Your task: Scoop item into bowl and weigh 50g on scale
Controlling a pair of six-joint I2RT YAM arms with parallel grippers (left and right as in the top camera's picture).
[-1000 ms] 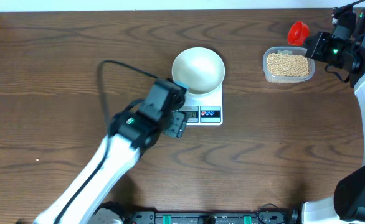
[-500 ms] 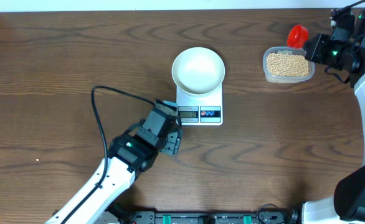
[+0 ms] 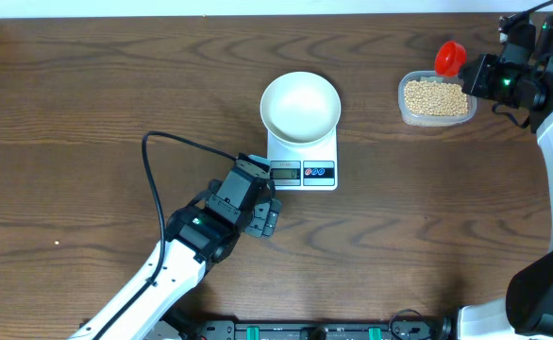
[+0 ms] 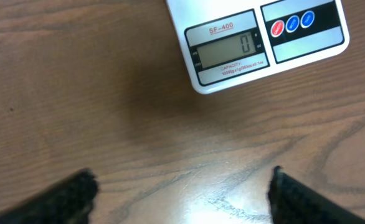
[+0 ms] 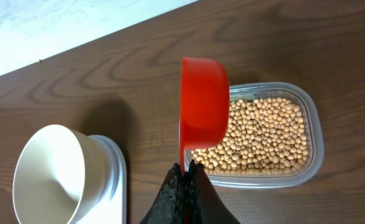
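The left gripper [image 3: 268,215] sits nearest, low over the bare table [image 3: 88,113], just in front of the scale [image 3: 303,179]. A second ago it was up over the scale's screen end, by the bowl. Now it has backed away toward the near edge, and its jaws have spread wide with nothing in them. The little screen [image 4: 229,51] shows a zero, with the red and blue buttons [image 4: 293,23] next to it. My guess is the scale has just been set to zero with the bowl on it, so counting up to fifty can start. The scale looks to lie with its long way going near to far, and its screen end points at the robot. The white bowl [image 3: 300,106] sits on the far end, open side up and empty. No beans are in it yet. Farther off to the right, the beans [image 5: 263,137] all lie in the clear tub [image 5: 317,134]. The right gripper [image 5: 185,174] has its jaws pressed tight on the thin handle of the red scoop [image 5: 204,102]. The scoop has moved slightly toward the near edge. Its long way runs from the handle out to the cup. The cup is tipped on its side over the tub's edge, round back toward the beans.
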